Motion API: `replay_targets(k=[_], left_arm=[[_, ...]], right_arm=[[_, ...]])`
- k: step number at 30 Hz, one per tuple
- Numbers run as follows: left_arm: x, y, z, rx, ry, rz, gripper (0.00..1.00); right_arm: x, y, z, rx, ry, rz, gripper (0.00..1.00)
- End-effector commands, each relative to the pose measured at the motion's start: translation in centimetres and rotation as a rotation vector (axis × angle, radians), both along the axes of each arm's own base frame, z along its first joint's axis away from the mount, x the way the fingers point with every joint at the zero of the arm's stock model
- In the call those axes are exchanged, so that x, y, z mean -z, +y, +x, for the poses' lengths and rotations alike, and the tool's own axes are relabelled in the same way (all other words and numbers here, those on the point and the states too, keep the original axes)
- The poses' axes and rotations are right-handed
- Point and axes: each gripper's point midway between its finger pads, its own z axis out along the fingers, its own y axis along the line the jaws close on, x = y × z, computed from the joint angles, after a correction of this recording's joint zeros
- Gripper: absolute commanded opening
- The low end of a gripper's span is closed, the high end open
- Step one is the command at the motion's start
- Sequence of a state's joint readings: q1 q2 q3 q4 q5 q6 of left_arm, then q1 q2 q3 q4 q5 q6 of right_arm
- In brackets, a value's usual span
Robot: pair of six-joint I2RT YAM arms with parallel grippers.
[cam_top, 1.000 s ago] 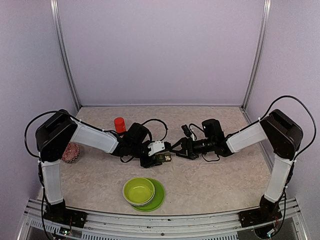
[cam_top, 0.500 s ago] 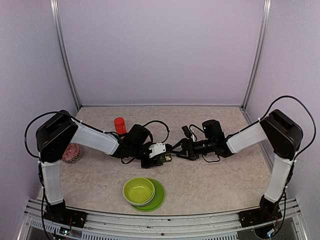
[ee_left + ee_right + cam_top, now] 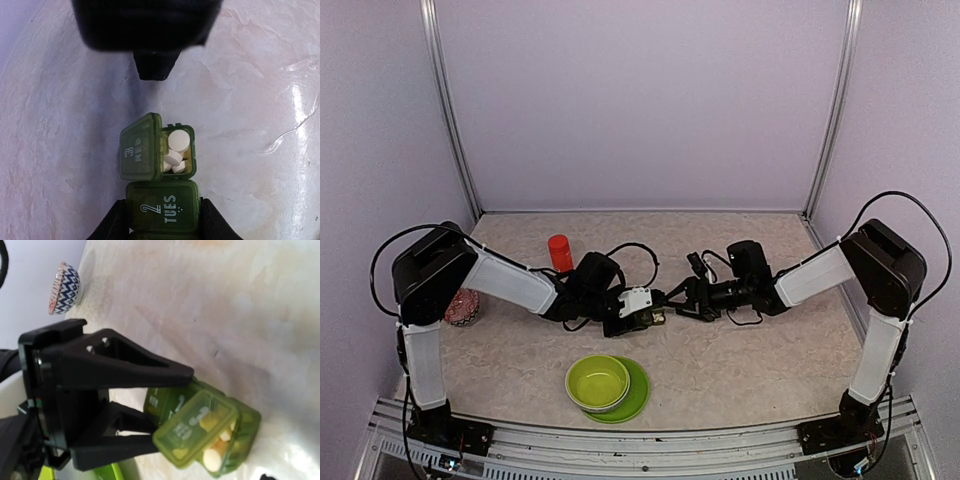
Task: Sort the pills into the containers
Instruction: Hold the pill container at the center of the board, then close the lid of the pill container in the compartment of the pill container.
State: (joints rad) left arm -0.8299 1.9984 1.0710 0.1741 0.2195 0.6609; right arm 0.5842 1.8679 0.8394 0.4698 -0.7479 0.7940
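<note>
Left tool (image 3: pixel 162 222) narrowed onto the containers (image 3: pixel 161 206) at mid-bench (image 3: pixel 740 360), fingers (image 3: pixel 112 224) against the middle compartment's sides; strip axis runs six to twelve o'clock in the left wrist view; open end compartment (image 3: pixel 179 150) at twelve, nearest the wide, empty right tool (image 3: pixel 678 300).

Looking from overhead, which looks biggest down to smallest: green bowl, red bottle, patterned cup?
Largest: green bowl.
Then red bottle and patterned cup, which look alike; the cup is partly hidden.
</note>
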Motion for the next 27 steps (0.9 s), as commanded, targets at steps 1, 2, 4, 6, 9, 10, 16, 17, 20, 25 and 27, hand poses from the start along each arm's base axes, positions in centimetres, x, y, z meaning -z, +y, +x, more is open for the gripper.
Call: replay_targets(k=[1,2,4,6,9,10,16,17,20,25,27], left_arm=[[-1.0,-0.1,-0.6,-0.003,-0.009,-0.04,0.36],[-1.3,-0.1,-0.7,0.0,-0.009,-0.052,0.36],[-2.0,-0.3,-0.8,0.003,-0.013,-0.07,0.35],[-2.2,-0.4,-0.9,0.005,-0.008,-0.07,0.35],[-1.9,-0.5,-0.9,0.006,0.01,-0.059,0.3],[-1.8,-0.5,-0.9,0.004,0.013,-0.056,0.28],[-2.2,-0.6,-1.1,-0.005,0.008,-0.078,0.27],[-2.4,-0.6,-1.2,-0.009,0.0,-0.084,0.27],[-3.1,-0.7,-1.2,-0.012,-0.015,-0.101,0.26],[-3.5,-0.8,-1.5,-0.011,-0.031,-0.113,0.26],[-3.6,-0.8,-1.6,-0.013,-0.037,-0.115,0.26]], right_arm=[[-0.2,-0.2,0.2,0.003,-0.003,0.014,0.84],[-0.2,-0.2,0.3,0.002,-0.003,0.014,0.84],[0.0,-0.2,0.3,0.002,0.001,0.012,0.84],[0.2,-0.1,0.4,0.001,0.004,0.011,0.84],[0.2,0.0,0.5,0.0,0.003,0.011,0.84],[0.3,0.0,0.5,-0.001,0.004,0.009,0.84],[0.8,0.6,0.1,-0.022,0.022,0.012,0.83],[0.9,0.7,0.0,-0.026,0.024,0.015,0.83],[0.9,1.0,-0.2,-0.029,0.033,0.029,0.83],[0.8,1.3,-0.2,-0.03,0.053,0.053,0.83],[0.7,1.4,-0.2,-0.033,0.062,0.064,0.83]])
